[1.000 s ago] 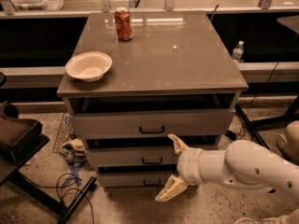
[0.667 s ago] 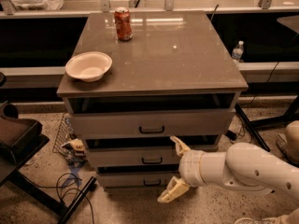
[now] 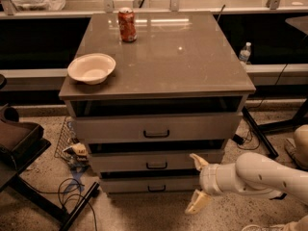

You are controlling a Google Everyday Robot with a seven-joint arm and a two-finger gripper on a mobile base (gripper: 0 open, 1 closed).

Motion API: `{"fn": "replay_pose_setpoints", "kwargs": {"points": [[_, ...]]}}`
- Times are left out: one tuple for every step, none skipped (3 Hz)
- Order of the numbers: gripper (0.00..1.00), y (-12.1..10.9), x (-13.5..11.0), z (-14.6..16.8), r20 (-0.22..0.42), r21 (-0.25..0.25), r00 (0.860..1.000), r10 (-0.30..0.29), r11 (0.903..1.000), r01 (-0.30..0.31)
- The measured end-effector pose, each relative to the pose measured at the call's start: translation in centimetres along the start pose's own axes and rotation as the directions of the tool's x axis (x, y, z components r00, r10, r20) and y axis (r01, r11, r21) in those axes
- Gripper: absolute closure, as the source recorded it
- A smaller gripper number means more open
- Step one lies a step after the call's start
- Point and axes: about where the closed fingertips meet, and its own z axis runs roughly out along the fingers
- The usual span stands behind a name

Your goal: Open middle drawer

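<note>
We find the middle drawer (image 3: 120,163) (second of three beneath the tabletop (image 3: 192,66)) apparently shut, its handle (image 3: 156,165) not yet grasped. The gripper (image 3: 196,183) hovers low, right of that handle, fingers spread, holding nothing. Remaining: grasp, pull. The red can (image 3: 127,25) shows no legible writing.

Arm (image 3: 262,177): thick, smooth white shell, rounded like a tube, with a soft sheen.
Wrist (image 3: 211,179): short white collar, ringed by a thin darker seam where it joins the arm.
Hand (image 3: 191,183): two-fingered, low in the view and right of centre, its fingers spread wide.
Fingers (image 3: 198,201): cream to pale yellow flat wedges that taper to blunt tips.
</note>
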Motion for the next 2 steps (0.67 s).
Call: {"fn": "replay_pose_setpoints", "kwargs": {"points": [[0.00,-1.5,4.3,0.8,-0.054,-0.001,0.999,0.003,1.0000,-0.003],[0.00,-7.3,7.9,3.4,-0.111,0.036,0.993,-0.037,0.9985,0.041]]}}
